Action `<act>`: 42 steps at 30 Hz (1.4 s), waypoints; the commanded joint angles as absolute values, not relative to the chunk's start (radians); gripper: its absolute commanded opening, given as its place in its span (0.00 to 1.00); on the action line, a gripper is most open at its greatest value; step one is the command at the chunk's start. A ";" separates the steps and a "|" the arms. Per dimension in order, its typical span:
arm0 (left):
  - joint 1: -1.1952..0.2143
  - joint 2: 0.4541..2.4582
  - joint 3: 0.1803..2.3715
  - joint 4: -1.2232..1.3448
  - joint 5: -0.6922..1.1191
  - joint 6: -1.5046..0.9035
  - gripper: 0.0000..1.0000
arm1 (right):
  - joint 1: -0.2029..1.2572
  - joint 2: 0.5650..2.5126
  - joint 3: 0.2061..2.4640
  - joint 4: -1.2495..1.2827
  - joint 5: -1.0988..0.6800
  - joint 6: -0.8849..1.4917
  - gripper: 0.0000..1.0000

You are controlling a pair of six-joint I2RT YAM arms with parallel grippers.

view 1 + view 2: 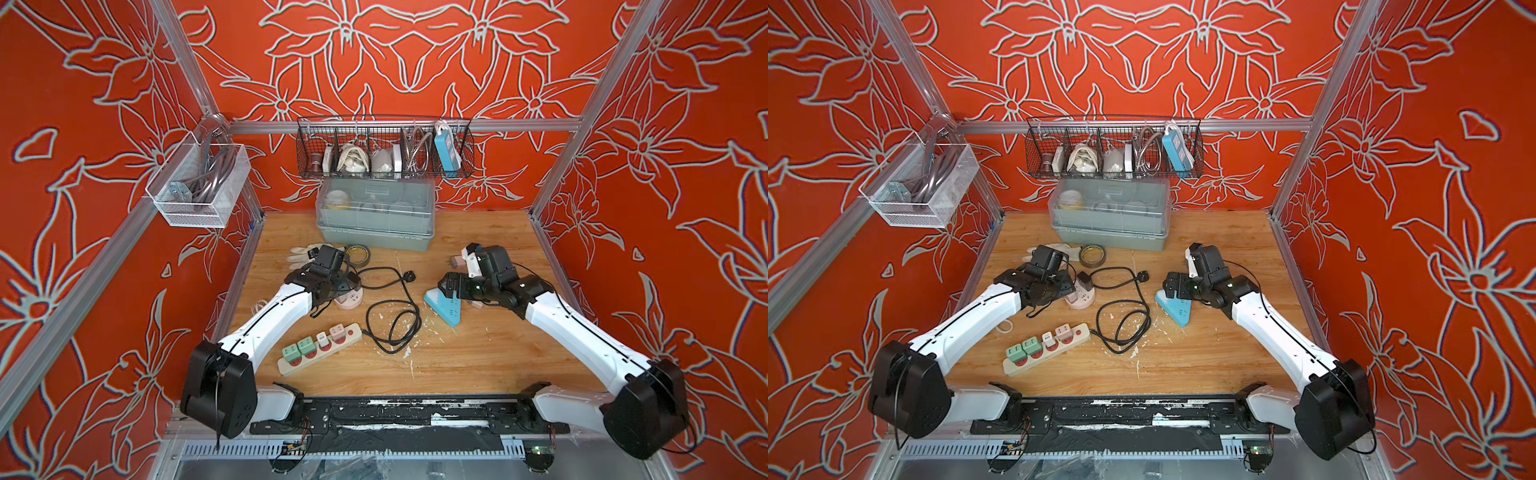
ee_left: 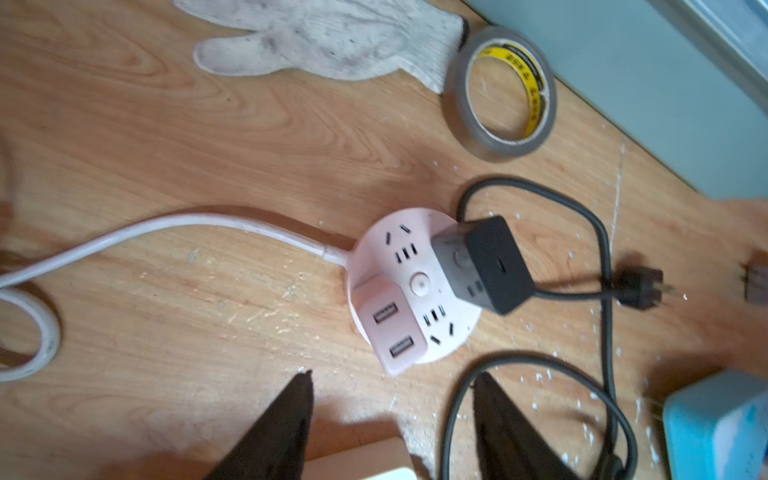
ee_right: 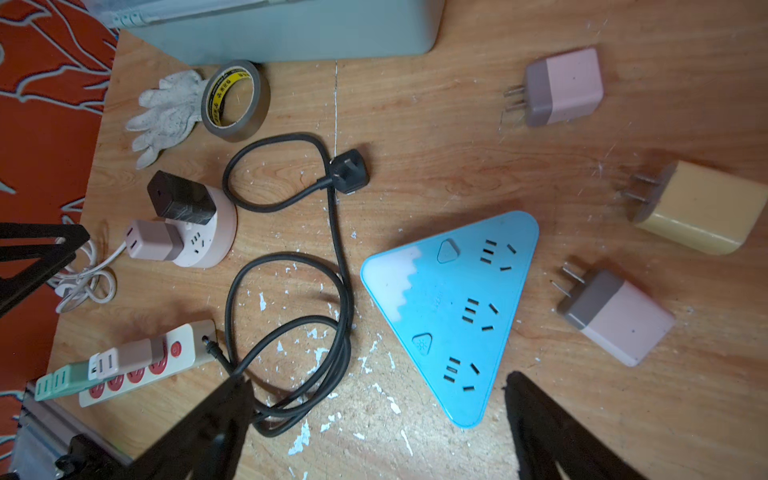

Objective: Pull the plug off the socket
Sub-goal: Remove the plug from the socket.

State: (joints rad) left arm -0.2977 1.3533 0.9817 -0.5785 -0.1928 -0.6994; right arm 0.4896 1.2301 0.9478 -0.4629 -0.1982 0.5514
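Note:
A round pink socket (image 2: 415, 286) lies left of centre on the wooden table. A black cube plug (image 2: 482, 266) and a pink USB plug (image 2: 390, 328) sit in it. My left gripper (image 2: 395, 376) hovers just beside the pink plug, open, with a pale block in view between its fingers; in a top view the left gripper (image 1: 1061, 291) stands at the round socket (image 1: 1081, 300). My right gripper (image 3: 378, 380) is open wide above one corner of a blue triangular socket (image 3: 453, 307), which has nothing plugged into it.
Three loose plugs (image 3: 561, 87) (image 3: 698, 208) (image 3: 615, 316) lie beside the blue socket. A white power strip (image 1: 320, 351) holds several plugs. A black cable (image 1: 392, 320) loops at centre. A glove (image 2: 324, 37), a tape roll (image 2: 498, 91) and a grey box (image 1: 374, 220) are at the back.

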 commanded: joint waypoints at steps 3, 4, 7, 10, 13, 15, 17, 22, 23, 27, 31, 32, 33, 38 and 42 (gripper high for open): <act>-0.293 1.415 1.009 -0.556 -0.219 -0.805 0.53 | 0.562 1.297 0.957 -0.378 -0.154 0.523 0.97; -0.292 1.436 1.014 -0.562 -0.206 -0.805 0.53 | 0.571 1.316 0.965 -0.379 -0.154 0.516 0.97; -0.291 1.489 1.014 -0.571 -0.198 -0.808 0.52 | 0.579 1.356 0.971 -0.379 -0.151 0.512 0.97; -0.290 1.521 1.008 -0.551 -0.177 -0.816 0.51 | 0.579 1.379 0.966 -0.373 -0.156 0.509 0.97; -0.290 1.540 1.011 -0.526 -0.141 -0.827 0.50 | 0.581 1.394 0.960 -0.341 -0.170 0.539 0.97; -0.288 1.545 1.007 -0.506 -0.118 -0.838 0.49 | 0.587 1.404 0.946 -0.290 -0.195 0.600 0.96; -0.281 1.558 1.011 -0.503 -0.085 -0.849 0.48 | 0.603 1.422 0.939 -0.231 -0.208 0.655 0.96; -0.262 1.578 1.027 -0.554 -0.070 -0.886 0.48 | 0.676 1.498 0.980 -0.132 -0.129 0.733 0.96; -0.257 1.578 1.031 -0.568 -0.075 -0.895 0.48 | 0.695 1.510 0.989 -0.115 -0.102 0.726 0.97; -0.243 1.589 1.036 -0.606 -0.079 -0.923 0.48 | 0.734 1.574 1.052 -0.084 -0.092 0.726 0.97; -0.229 1.603 1.054 -0.632 -0.049 -0.941 0.40 | 0.738 1.654 1.079 0.017 -0.211 0.782 0.96; -0.227 1.602 1.056 -0.634 -0.038 -0.946 0.39 | 0.741 1.668 1.076 0.051 -0.228 0.795 0.95; -0.225 1.601 1.057 -0.636 -0.025 -0.956 0.36 | 0.747 1.683 1.072 0.084 -0.232 0.810 0.95; -0.206 1.600 1.058 -0.638 0.044 -1.013 0.21 | 0.783 1.741 1.042 0.248 -0.200 0.893 0.94; -0.186 1.618 1.058 -0.631 0.138 -1.067 0.06 | 0.805 1.829 1.048 0.385 -0.242 0.932 0.90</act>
State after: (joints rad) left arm -0.1947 1.5898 1.0492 -0.6121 0.0345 -1.0126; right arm 0.7902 1.7771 1.0561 0.2398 -0.2092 0.8768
